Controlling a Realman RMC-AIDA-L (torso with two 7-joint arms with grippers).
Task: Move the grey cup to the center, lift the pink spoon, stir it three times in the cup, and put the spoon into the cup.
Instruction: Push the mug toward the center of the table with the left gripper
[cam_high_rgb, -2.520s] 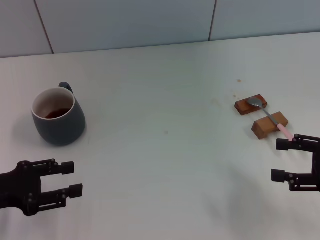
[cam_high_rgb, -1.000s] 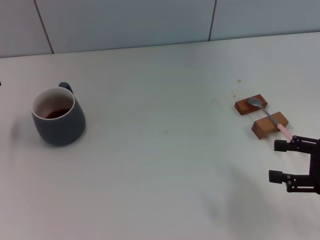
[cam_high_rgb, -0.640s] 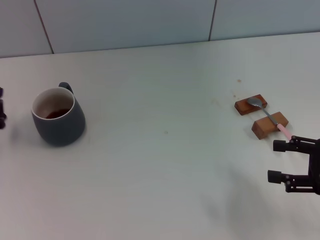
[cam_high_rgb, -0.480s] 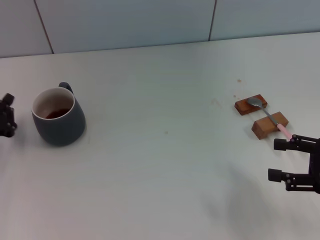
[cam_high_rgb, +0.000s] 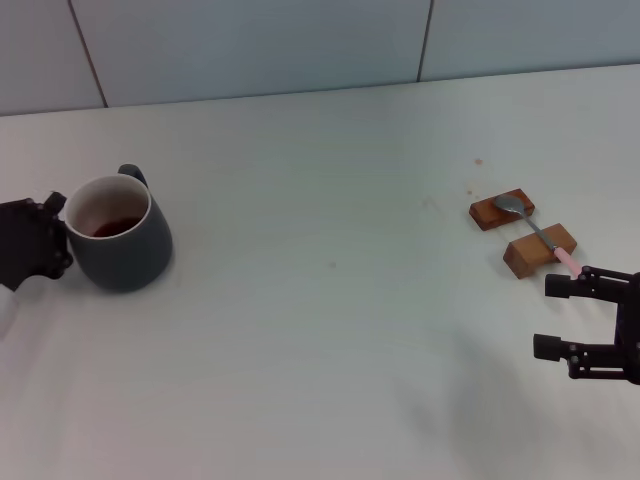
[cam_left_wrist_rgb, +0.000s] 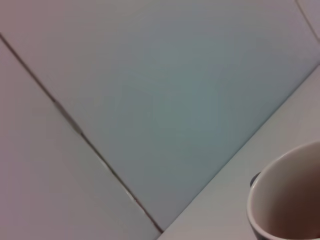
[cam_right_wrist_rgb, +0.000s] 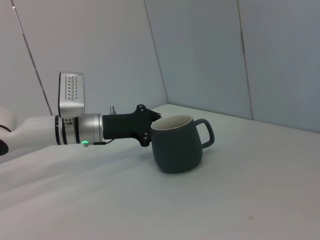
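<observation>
Pressing against the grey cup (cam_high_rgb: 118, 233), the left hand (cam_high_rgb: 35, 250) has an unclear grip; the right hand (cam_high_rgb: 575, 318) hangs released near the pink spoon (cam_high_rgb: 541, 236).

Cut off by the head view's left edge, left gripper (cam_high_rgb: 58, 235) hard against the grey cup (cam_high_rgb: 118, 235) with fingers hidden behind it, right gripper (cam_high_rgb: 560, 317) clipped at the right edge, and only a rim arc of the cup in the left wrist view.
</observation>
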